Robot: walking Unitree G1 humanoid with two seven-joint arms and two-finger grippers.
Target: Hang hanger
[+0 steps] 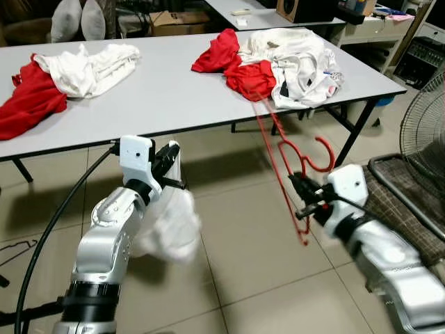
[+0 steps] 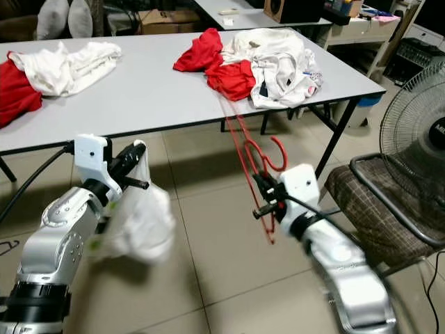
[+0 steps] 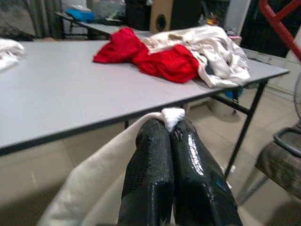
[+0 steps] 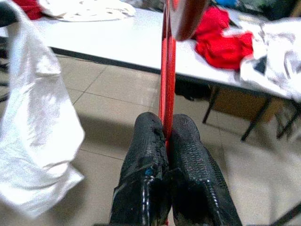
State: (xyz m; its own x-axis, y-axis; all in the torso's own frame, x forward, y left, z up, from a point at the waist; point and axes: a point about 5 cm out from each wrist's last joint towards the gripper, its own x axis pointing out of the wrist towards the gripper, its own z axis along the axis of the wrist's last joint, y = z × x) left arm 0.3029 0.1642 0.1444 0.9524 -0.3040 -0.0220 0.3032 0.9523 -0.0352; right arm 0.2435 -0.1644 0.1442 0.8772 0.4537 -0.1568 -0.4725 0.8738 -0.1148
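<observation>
Our right pincer (image 1: pixel 300 189) is pinched tight on the red hanger (image 1: pixel 281 161), which reaches up past it toward the bench (image 1: pixel 174 83). Our left pincer (image 1: pixel 169 161) is squeezed shut on a white cloth (image 1: pixel 170 223) hanging below it.

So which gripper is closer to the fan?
Right. The right gripper, shut on the red hanger, is a short way left of the fan. The left gripper, shut on white cloth, is much farther left.

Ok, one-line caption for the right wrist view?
Right gripper clamped on a red hanger, white garment hanging alongside, clothes-strewn table beyond.
</observation>
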